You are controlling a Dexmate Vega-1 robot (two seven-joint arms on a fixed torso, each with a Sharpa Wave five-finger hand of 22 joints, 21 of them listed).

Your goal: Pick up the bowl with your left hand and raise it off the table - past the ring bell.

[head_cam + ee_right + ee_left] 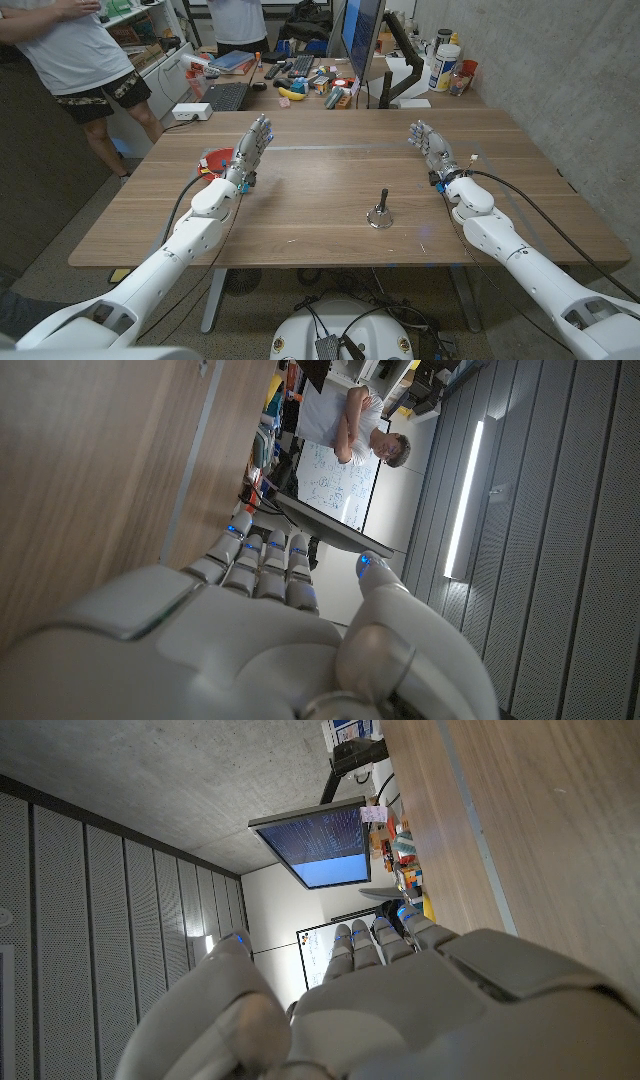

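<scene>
A small red bowl [214, 160] sits on the wooden table [320, 230] near its left edge, partly hidden behind my left wrist. My left hand [252, 143] stands just right of the bowl and beyond it, fingers straight and apart, holding nothing; its palm [400, 1000] shows in the left wrist view. The ring bell [380, 213], a small metal dome with a dark handle, stands mid-table toward the right. My right hand [428, 142] is raised at the far right, fingers extended and empty, its palm [260, 630] seen in the right wrist view.
Behind the table stands a cluttered desk with a monitor [362, 35], a keyboard [226, 96], a banana [291, 94] and bottles [446, 66]. Two people [80, 50] stand at the back left. A concrete wall is on the right.
</scene>
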